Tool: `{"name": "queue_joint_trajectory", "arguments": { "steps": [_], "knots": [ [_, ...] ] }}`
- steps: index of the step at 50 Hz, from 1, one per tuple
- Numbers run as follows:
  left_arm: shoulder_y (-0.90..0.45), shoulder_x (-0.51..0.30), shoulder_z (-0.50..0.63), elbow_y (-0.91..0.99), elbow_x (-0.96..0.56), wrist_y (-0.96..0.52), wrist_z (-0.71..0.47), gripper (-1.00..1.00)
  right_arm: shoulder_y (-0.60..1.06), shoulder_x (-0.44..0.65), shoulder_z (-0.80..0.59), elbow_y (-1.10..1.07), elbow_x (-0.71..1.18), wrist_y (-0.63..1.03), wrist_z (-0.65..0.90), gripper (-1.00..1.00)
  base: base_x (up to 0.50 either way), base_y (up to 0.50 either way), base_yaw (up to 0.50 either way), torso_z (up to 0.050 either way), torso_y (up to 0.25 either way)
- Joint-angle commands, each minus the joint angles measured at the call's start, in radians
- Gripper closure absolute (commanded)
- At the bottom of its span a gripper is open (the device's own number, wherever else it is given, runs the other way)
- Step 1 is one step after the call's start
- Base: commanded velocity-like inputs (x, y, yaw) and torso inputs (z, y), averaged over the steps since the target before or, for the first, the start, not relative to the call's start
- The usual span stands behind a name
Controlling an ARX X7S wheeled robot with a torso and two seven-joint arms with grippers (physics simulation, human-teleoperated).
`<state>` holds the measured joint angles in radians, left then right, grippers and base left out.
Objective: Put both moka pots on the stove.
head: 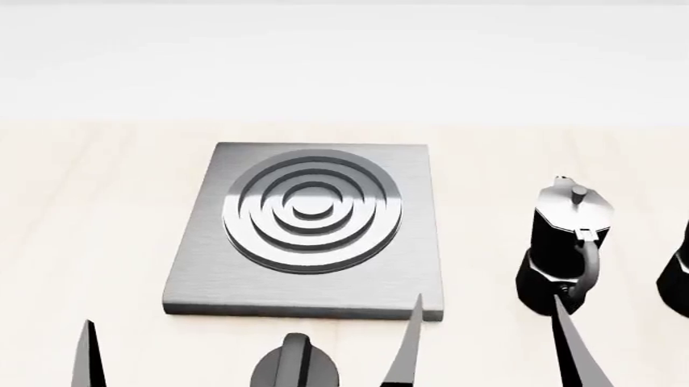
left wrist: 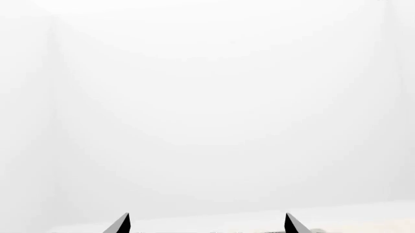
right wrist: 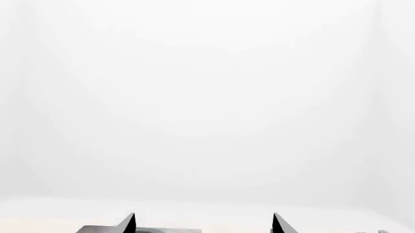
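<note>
One knob (head: 293, 363) nearest; one stove (head: 312, 230); two moka pots (head: 565, 246) right.

Moka pot (head: 564, 246) upright right of stove (head: 306, 230); second pot (head: 676, 282) at edge.

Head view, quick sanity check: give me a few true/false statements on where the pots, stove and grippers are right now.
1. The stove has a moka pot standing on its burner. False: the ring burner is bare.
2. A moka pot stands upright on the table to the right of the stove. True.
3. The second moka pot is fully in view. False: it is cut off by the head view's right edge.
4. The right gripper is shut on a pot. False: its fingers are spread apart and hold nothing.
5. A round black knob sits near the stove's front edge. True.
6. The left gripper is open and empty. True.
</note>
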<state>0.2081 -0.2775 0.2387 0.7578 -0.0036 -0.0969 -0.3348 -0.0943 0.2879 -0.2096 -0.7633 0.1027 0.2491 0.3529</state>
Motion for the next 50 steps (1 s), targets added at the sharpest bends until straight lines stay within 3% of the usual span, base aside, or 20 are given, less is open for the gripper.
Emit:
{"name": "queue_joint_trajectory", "arguments": {
  "steps": [1,19,33,50],
  "knots": [
    [0.001,0.007,0.022,-0.047,0.007,0.048,-0.012,-1.0,0.141,-0.003,0.05,0.032,0.073,0.171,0.003,-1.0,0.0,0.0,0.0,0.0,0.0],
    [-0.1,0.017,0.016,-0.127,-0.025,0.038,-0.008,-1.0,0.539,0.067,0.111,0.25,0.15,0.434,-0.051,-1.0,0.0,0.0,0.0,0.0,0.0],
    [-0.104,0.006,0.009,-0.114,-0.037,0.028,-0.015,-1.0,0.645,0.144,0.088,0.375,0.215,0.588,-0.159,-1.0,0.0,0.0,0.0,0.0,0.0],
    [-0.152,-0.003,0.01,-0.126,-0.054,0.0,-0.018,-1.0,0.696,0.194,0.082,0.525,0.253,0.629,-0.248,-1.0,0.0,0.0,0.0,0.0,0.0]
  ]
}}
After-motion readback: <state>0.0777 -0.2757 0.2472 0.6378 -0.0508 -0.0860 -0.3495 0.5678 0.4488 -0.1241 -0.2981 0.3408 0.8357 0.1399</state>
